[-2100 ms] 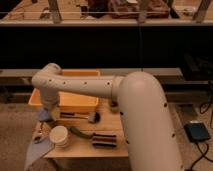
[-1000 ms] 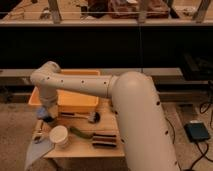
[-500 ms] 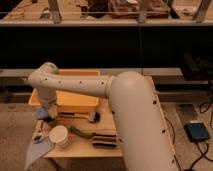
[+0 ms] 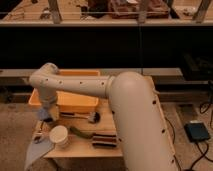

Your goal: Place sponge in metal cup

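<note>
My gripper hangs from the white arm at the table's left end, in front of the orange tray's left corner. There is a small blue-grey patch at its tip; I cannot tell whether it is something held. Just below it, near the table's left edge, stands a small dull round thing that looks like the metal cup, partly hidden by the gripper. The gripper is above and slightly behind that cup.
A white cup stands right of the metal cup. A pale blue-grey cloth hangs over the front left corner. An orange tray is behind. A dark brush, a green object and a striped block lie to the right.
The arm's elbow has swung slightly left and the gripper has stayed at about the same height, by the tray's corner.
</note>
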Controlling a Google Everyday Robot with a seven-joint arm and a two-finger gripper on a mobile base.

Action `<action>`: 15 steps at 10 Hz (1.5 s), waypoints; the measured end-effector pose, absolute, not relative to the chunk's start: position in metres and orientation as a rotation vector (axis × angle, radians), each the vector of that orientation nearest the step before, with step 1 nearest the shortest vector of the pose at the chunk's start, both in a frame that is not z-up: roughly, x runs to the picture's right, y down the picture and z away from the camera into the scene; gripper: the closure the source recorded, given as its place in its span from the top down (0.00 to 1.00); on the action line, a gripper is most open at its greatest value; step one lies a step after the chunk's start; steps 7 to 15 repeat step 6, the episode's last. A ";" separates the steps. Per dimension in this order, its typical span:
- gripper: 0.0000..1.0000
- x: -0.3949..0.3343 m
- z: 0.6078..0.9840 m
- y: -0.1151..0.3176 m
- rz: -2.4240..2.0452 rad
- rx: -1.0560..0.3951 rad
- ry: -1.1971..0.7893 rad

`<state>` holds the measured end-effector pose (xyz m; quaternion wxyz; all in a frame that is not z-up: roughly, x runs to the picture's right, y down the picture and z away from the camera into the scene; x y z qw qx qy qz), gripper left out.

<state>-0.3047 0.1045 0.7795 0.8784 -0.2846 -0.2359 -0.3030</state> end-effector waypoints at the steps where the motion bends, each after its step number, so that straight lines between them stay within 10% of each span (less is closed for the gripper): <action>1: 0.80 -0.304 0.780 0.104 -0.633 -0.596 -0.494; 15: 0.80 -0.299 0.766 0.094 -0.650 -0.576 -0.486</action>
